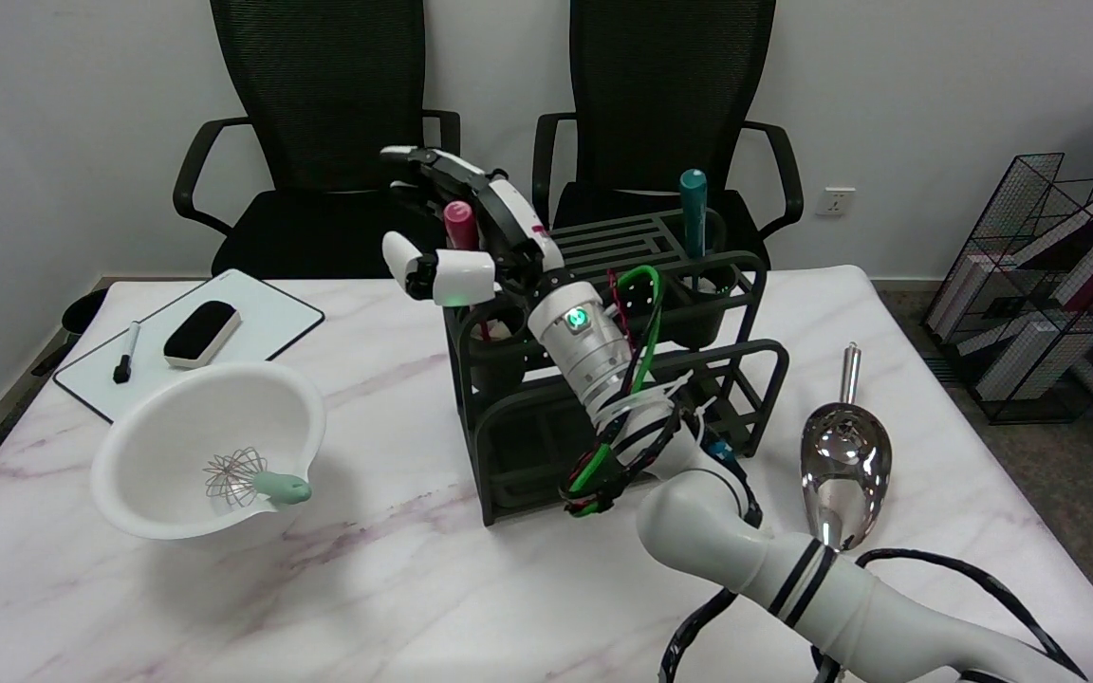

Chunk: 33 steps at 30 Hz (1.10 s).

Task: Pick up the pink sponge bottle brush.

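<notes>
Marble-patterned table (395,607) fills most of what we see, and near its middle stands a black rack (603,417) with round holders along its upper edge. In the holder at the rack's upper left we find the pink sponge bottle brush (459,224), standing upright with its pink handle top poking up. The robot hand (471,223) reaches in from the lower right of the frame, over the rack, and sits right at that handle: dark fingers (433,166) arch above and behind it, while a white thumb (437,270) juts out below and to the left. We cannot tell whether the fingers actually touch the handle or only surround it, since the hand hides the contact.

At the rack's upper right a teal-handled tool (694,213) stands upright in another holder. Left of the rack we see a white bowl (157,446) holding a small whisk (252,479) with a pale green handle. In the frame's left part lies a whiteboard (262,318) with an eraser (202,333) and a marker (125,353) on it. Right of the rack a metal scoop (845,465) rests on the table.
</notes>
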Each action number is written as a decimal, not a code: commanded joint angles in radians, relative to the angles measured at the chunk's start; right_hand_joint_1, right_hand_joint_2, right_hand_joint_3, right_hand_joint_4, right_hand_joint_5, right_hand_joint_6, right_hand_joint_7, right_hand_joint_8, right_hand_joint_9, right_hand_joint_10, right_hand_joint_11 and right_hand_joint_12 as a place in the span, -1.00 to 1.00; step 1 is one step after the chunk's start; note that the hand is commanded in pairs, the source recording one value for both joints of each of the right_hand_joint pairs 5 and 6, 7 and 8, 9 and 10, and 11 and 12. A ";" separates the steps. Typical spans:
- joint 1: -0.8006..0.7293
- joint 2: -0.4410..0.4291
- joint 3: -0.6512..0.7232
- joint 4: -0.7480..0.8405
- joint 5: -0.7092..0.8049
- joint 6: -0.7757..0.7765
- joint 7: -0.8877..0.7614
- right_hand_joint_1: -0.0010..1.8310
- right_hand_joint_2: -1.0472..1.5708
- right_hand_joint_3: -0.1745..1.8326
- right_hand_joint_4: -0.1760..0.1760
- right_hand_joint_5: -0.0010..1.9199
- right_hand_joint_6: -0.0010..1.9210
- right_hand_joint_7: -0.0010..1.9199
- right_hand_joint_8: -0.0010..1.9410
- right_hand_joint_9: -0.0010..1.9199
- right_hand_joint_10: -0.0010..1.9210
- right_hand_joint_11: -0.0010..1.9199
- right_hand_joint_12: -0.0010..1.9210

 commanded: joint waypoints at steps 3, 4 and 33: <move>0.052 -0.011 -0.010 -0.074 0.055 0.037 -0.015 0.23 0.16 0.36 0.00 -0.26 -0.26 -0.42 -0.43 -0.41 -0.41 -0.53 -0.53; 0.054 -0.011 -0.011 -0.078 0.055 0.041 -0.015 0.23 0.17 0.35 0.00 -0.23 -0.23 -0.41 -0.42 -0.40 -0.40 -0.53 -0.53; -0.004 0.000 -0.022 -0.031 0.055 0.083 -0.008 0.18 0.15 0.38 0.00 0.37 0.37 0.14 0.13 -0.01 -0.01 -0.23 -0.23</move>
